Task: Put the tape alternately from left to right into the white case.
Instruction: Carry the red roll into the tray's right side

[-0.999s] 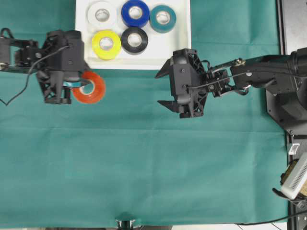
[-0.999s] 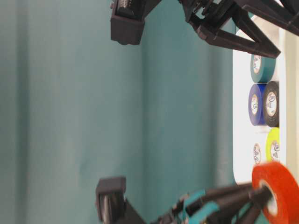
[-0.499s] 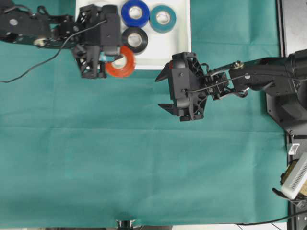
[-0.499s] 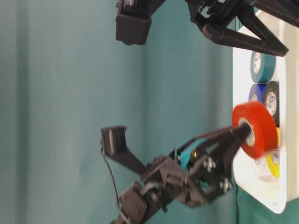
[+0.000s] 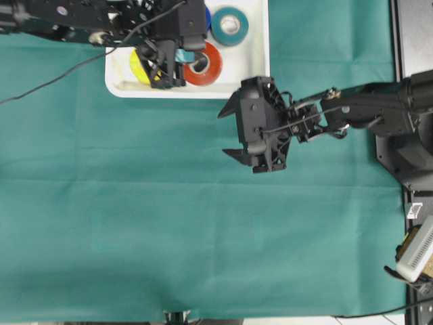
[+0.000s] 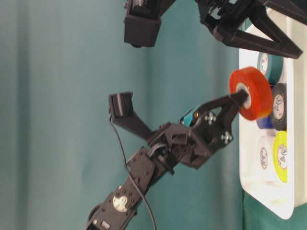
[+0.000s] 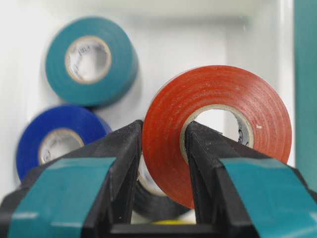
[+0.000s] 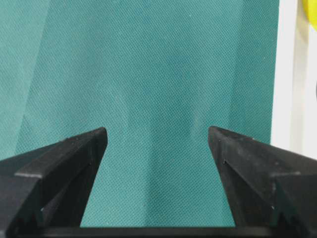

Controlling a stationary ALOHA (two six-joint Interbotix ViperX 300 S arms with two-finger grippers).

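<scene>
Orange-red roll (image 5: 203, 64) held over the white case (image 5: 260, 74), raised above its floor in the table-level view, one finger (image 7: 205, 163) through its core and one on the outer face: left gripper (image 5: 177, 62) clamped on its wall. Teal roll (image 5: 230, 25) at 1 o'clock from it, yellow roll (image 5: 140, 64) at 9 o'clock, blue roll (image 7: 57, 139) and black roll (image 6: 278, 106) partly covered. Right gripper (image 5: 230, 132) at 5 o'clock from the case, over the green cloth (image 5: 135, 217), fingers spread wide, holding nothing
</scene>
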